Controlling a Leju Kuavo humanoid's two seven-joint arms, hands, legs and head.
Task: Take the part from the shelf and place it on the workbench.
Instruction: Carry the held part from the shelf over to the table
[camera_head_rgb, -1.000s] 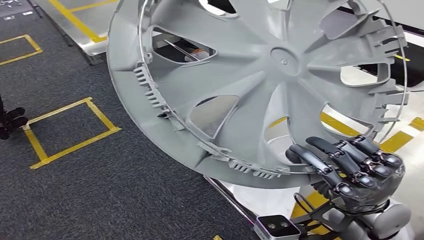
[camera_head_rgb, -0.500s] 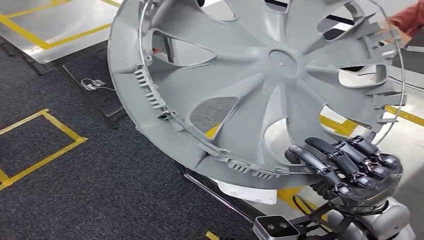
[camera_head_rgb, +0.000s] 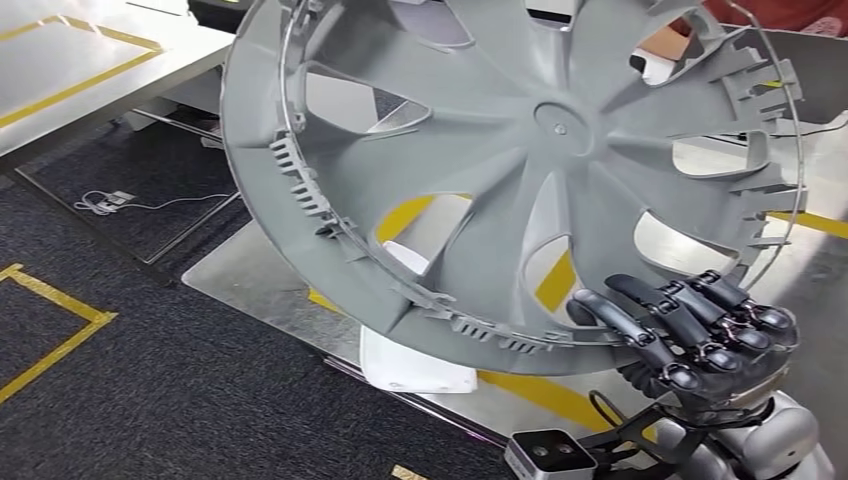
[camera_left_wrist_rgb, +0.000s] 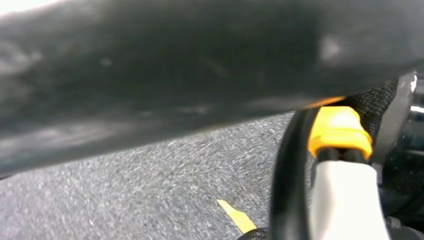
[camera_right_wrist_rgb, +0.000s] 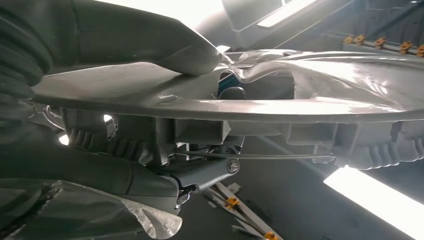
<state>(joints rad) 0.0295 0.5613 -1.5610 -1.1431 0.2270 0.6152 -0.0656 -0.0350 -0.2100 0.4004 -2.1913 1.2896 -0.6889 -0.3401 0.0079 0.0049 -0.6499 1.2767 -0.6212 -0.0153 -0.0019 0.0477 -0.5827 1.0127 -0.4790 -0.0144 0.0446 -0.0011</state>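
The right hand (camera_head_rgb: 700, 345) is closed on the lower rim of the part (camera_head_rgb: 510, 170), a large grey wheel cover; its dark fingers (camera_head_rgb: 640, 330) curl over the edge from the inner side, and in the right wrist view the thick thumb (camera_right_wrist_rgb: 150, 47) presses on the other face of the rim (camera_right_wrist_rgb: 260, 107), so the part is pinched between them. The part is held high and tilted in front of the robot, its ribbed inner face toward the head camera, a thin wire ring (camera_head_rgb: 795, 150) running around the clips. It touches nothing but the hand. Below and behind it lies a pale table (camera_head_rgb: 70, 60) with yellow tape lines, more grey metal surface with yellow stripes (camera_head_rgb: 540, 395) near the robot, and a flat white panel (camera_head_rgb: 410, 365) just under the rim. The floor is dark carpet (camera_head_rgb: 160, 400) with yellow tape. The left wrist view is blurred and close, so I cannot tell the state of the left hand. I judge that the carrying step is in hand: the part is off the shelf but not yet set down. The next move calls for bringing it over a free flat area of the table, lowering it level, and opening the fingers only when it rests.
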